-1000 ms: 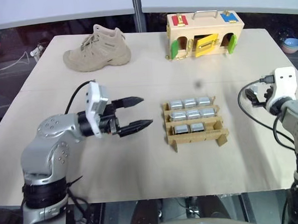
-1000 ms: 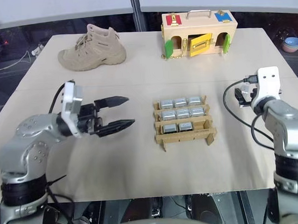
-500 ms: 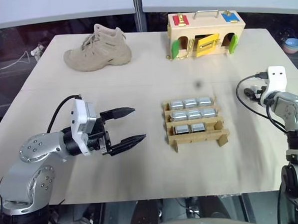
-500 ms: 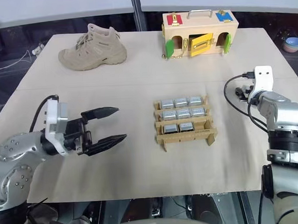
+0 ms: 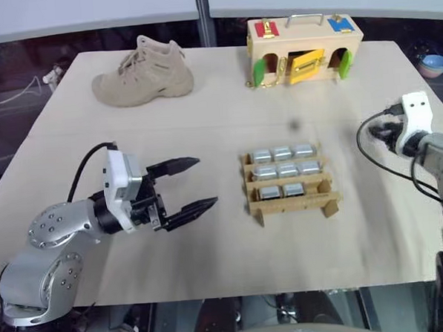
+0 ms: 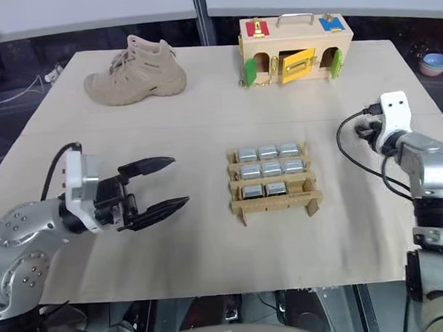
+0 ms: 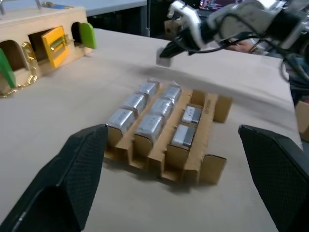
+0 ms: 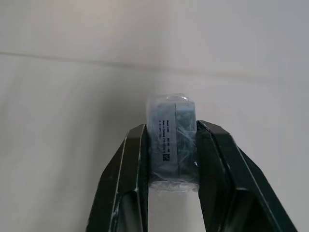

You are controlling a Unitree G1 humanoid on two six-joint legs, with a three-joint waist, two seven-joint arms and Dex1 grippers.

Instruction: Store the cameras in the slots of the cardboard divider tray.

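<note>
The right gripper (image 8: 171,145) has closed within the last second and now clamps one camera (image 8: 171,140) between its two black fingers (image 8: 133,164). One second ago its white housing stood upright at the table's right side; now the housing still stands roughly upright there. The held unit is wrapped in clear film and sits upright in the pinch, held above the table (image 5: 202,85).

The left gripper (image 5: 191,185) is spread wide and carries nothing. It has pulled back toward the robot since one second ago and now hovers to the left of the cardboard divider tray (image 5: 292,201), well apart from it.

The tray lies at the table's centre. Its far row holds three cameras (image 5: 282,152), the middle row holds three, and the near row holds two. The slot at the right end of the near row (image 5: 315,187) appears vacant.

Consequence for the task: eight units are stored and the ninth is secured in the right gripper. The remaining step is probably transfer of this unit to the vacant slot. The film wrap may slip in the pinch, so alignment over the slot needs care.

The boot (image 5: 142,72) and the wooden latch box (image 5: 304,50) stand at the far edge, clear of the work area.
</note>
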